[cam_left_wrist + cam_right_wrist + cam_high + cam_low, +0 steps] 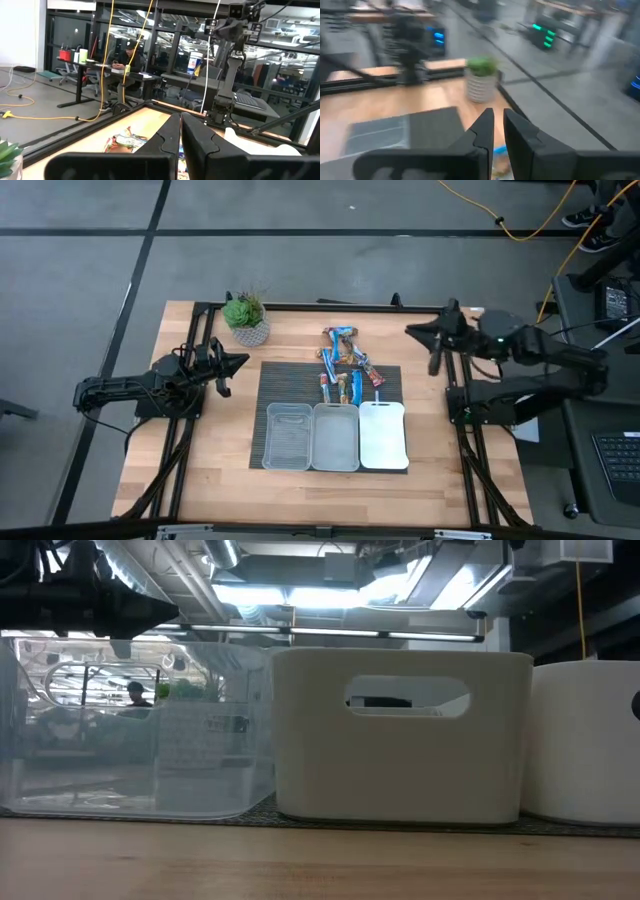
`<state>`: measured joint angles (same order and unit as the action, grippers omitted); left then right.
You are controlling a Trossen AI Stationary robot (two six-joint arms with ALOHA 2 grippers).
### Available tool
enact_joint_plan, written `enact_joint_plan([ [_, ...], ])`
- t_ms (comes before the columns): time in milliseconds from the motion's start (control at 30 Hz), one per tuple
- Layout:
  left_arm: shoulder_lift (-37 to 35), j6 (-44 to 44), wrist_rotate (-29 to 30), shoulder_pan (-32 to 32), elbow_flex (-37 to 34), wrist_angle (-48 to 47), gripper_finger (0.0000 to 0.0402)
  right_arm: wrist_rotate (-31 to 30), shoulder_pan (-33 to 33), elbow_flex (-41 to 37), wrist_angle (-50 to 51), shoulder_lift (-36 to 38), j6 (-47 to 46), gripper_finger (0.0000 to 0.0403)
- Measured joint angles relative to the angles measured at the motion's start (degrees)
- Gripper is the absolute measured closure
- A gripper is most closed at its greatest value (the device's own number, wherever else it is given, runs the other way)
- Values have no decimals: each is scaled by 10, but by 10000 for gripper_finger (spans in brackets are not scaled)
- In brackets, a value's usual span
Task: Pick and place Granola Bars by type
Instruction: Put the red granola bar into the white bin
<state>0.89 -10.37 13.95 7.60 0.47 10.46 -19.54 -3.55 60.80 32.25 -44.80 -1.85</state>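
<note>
Three trays sit in a row at the near edge of the dark mat (275, 380) on the wooden surface (220, 450): clear tray (287, 436) left, frosted tray (335, 436) middle, white tray (382, 434) right. All three look bare inside. Granola Bars (347, 363) lie piled just beyond the trays, spilling from the mat's far part onto the wood. Potted plant (246, 318) far left. Left gripper (238, 362) hangs at the left edge, jaws nearly pressed together, holding nothing. Right gripper (412, 330) at far right, jaws close together, empty.
</note>
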Motion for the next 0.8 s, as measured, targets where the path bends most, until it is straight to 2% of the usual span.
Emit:
enact_joint_plan([
  [100,0,0,-1,0,0,0,389,-3,-3,0,23,-32,-22,346],
  [200,0,0,-1,0,0,0,390,13,-19,0,66,-76,-58,317],
  [400,0,0,-1,0,0,0,393,147,-74,0,123,-162,-105,207],
  [467,0,0,-1,0,0,0,393,163,-88,0,140,-189,-119,168],
  [633,0,0,-1,0,0,-4,392,139,-111,0,161,-249,-146,102],
  [800,0,-10,-1,0,0,-4,389,116,-124,0,157,-306,-189,94],
])
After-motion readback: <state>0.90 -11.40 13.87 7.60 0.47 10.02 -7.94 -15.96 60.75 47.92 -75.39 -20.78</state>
